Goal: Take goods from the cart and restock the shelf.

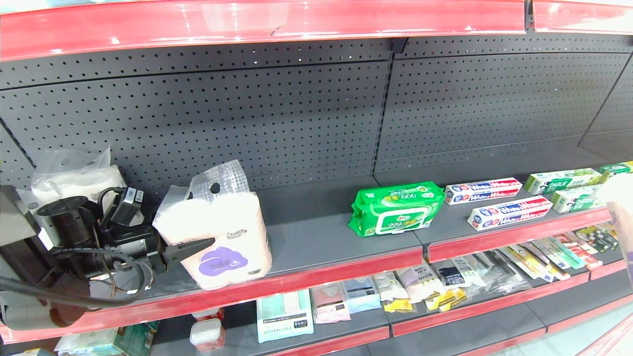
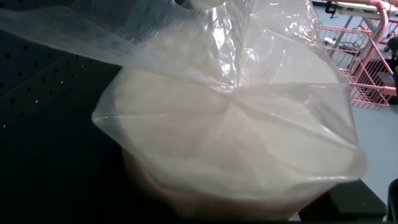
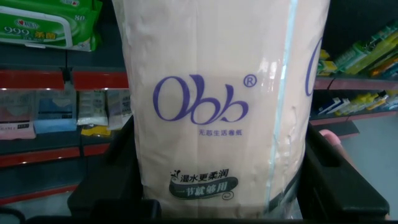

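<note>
My left claw [image 1: 198, 244] rests against the toilet-roll pack [image 1: 227, 222] left of the green wipes [image 1: 395, 207], I can't tell its grip; right claw [image 3: 217, 171] clamps a second pack [image 3: 217, 93] right of them

At the right edge the held pack [image 1: 620, 212] is blurred and cut off. The left arm [image 1: 64, 232] hides much of the far-left pack [image 1: 74, 173]. Lower-shelf packets [image 1: 425, 287] are too small to identify.
</note>
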You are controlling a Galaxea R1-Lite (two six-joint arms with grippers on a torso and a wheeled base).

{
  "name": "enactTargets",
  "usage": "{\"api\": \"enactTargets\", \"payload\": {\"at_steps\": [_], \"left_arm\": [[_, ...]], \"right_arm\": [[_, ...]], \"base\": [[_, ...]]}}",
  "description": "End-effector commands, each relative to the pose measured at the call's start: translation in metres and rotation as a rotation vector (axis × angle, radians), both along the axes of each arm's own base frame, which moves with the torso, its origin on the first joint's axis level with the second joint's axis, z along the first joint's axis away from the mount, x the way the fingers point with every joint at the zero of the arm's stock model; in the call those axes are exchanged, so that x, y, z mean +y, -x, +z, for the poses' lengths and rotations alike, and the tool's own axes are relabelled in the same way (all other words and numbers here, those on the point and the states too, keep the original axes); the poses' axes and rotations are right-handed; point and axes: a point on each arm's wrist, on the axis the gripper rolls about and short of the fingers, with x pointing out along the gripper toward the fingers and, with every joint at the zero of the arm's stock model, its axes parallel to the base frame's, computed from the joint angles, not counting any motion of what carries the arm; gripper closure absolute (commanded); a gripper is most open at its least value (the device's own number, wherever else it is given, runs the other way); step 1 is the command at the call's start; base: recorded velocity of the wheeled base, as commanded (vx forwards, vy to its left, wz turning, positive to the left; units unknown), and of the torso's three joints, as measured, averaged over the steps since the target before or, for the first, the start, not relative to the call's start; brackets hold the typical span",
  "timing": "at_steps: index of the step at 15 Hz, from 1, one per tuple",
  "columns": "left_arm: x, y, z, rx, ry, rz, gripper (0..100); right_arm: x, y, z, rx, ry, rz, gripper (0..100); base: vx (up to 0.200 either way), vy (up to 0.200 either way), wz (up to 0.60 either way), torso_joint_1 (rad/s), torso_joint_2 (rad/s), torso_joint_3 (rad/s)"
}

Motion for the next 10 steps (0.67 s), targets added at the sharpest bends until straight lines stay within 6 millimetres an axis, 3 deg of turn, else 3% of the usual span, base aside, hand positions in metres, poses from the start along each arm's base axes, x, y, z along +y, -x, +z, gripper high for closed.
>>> {"api": "enactTargets", "payload": {"at_steps": [1, 10], "left_arm": [[0.0, -0.001, -0.002, 0.0, -0.002, 0.001, 100], [-0.013, -0.003, 0.0, -0.017, -0.004, -0.044, 100]], "right_arm": [[0.0, 0.0, 0.0, -0.001, 0.001, 0.001, 100], [0.0, 0.002, 0.0, -0.007, 0.002, -0.001, 100]], "base": [[0.0, 0.0, 0.0, 0.0, 0.0, 0.0], [0.0, 0.0, 0.0, 0.0, 0.0, 0.0]]}}
